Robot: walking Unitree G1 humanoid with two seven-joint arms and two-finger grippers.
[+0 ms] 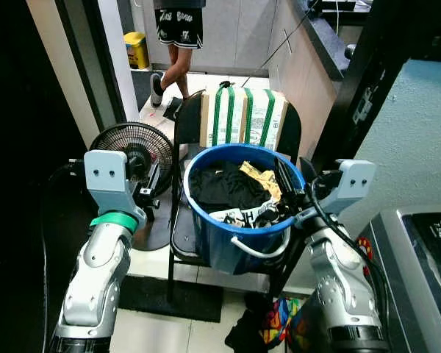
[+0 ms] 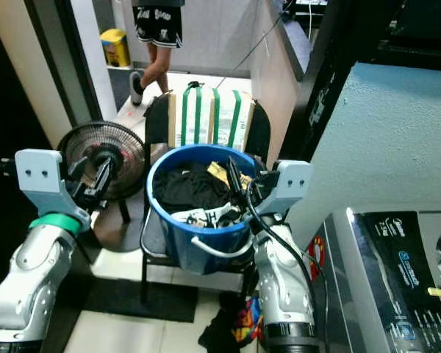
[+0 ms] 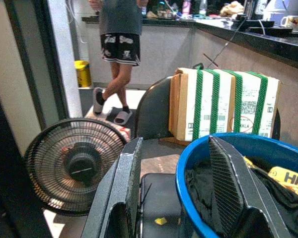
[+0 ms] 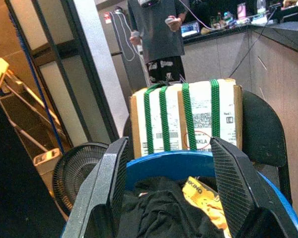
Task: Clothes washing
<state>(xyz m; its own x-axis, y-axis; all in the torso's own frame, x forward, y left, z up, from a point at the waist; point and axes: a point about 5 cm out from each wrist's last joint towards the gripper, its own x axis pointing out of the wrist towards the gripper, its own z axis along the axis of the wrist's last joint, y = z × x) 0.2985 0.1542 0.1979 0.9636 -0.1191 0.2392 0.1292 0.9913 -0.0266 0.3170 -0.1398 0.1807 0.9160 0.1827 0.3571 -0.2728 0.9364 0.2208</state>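
The blue bucket [image 1: 239, 220], round and smooth-walled plastic, sat on the seat of a black chair [image 1: 187, 243], probably raised there for easy reach. It held dark, limp clothes [image 1: 224, 187] with a crumpled yellow garment [image 1: 259, 179] on top, and a pale hoop handle hung down its near side. The right hand [image 1: 290, 193] hovered at the bucket's right rim, fingers spread apart over the laundry, seemingly ready to lift a garment. The left hand [image 1: 153, 184] waited just left of the bucket, fingers likewise apart, holding nothing. Behind stood a cardboard box [image 1: 242, 118] bound with green straps, left a wire-grilled fan [image 1: 128, 147], and near right the washing machine [image 2: 397, 272]. A person [image 1: 178, 44] stood far off.
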